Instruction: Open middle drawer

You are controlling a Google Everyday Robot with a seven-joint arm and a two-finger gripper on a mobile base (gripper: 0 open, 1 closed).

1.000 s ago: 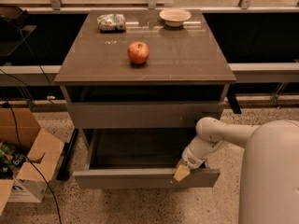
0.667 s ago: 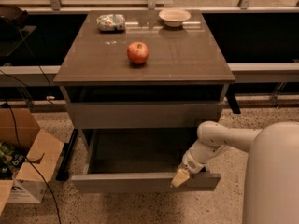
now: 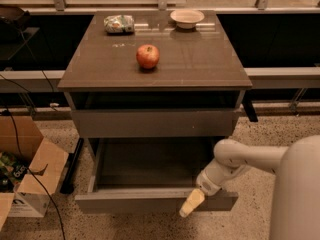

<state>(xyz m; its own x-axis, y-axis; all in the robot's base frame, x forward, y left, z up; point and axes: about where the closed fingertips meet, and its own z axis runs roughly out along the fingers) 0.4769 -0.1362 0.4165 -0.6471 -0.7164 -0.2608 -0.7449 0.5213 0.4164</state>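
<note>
One drawer is out of the grey-brown flat-topped cabinet [image 3: 200, 64]: the wide grey-brown handleless middle drawer [image 3: 135, 202]. It sits well forward of the cabinet face with its dark interior exposed. The shallower grey-brown drawer front [image 3: 150, 123] above it sits flush with the cabinet.

The pale two-finger gripper [image 3: 192, 204] is at the middle drawer's front panel, right of the cabinet's centre line. The white robot arm [image 3: 240, 159] reaches in from the cabinet's right side. The gripper looks hooked over the panel's top edge, but contact is hard to read at this angle. Can't tell whether it is clamped on the panel or released.

My read: the opening is mostly done, with only a short pull left, if any.

How to do it well:
- Pull square to the cabinet face, along the slides. The gripper is off-centre, so any sideways force will likely rack the drawer.
- Hold wrist height level, with no lift or push down on the panel.
- Use low force and stop at the first sign of the end stop.
- Avoid jerks: a red apple [image 3: 148, 56], a white bowl [image 3: 187, 18] and a crumpled green-white packet [image 3: 119, 23] sit on the cabinet top, and the apple could roll.
</note>
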